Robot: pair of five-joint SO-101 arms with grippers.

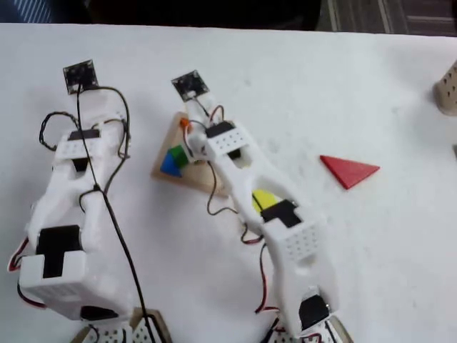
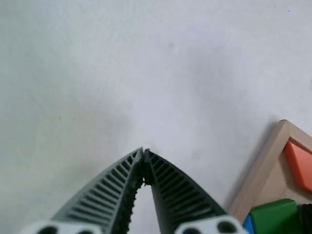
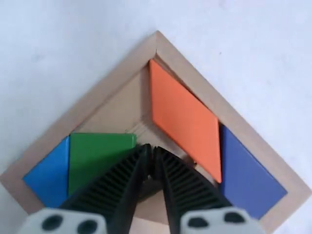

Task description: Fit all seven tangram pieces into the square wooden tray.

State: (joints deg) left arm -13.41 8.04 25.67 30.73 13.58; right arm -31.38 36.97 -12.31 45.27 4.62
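The right gripper point(image 3: 150, 151) hangs over the middle of the wooden tray point(image 3: 195, 80), fingers pressed together with nothing visibly held. Around its tips lie an orange parallelogram point(image 3: 183, 114), a green square point(image 3: 97, 156), a light blue triangle point(image 3: 46, 173) and a dark blue piece point(image 3: 248, 173). A yellow piece point(image 1: 263, 199) appears to sit just outside the tray, under the arm. A red triangle point(image 1: 348, 171) lies well apart, to the right. The left gripper point(image 2: 144, 157), fingers also together, rests over bare table left of the tray. The task looks partway done, between placements. The next move likely calls for opening the fingers and fetching a loose piece.
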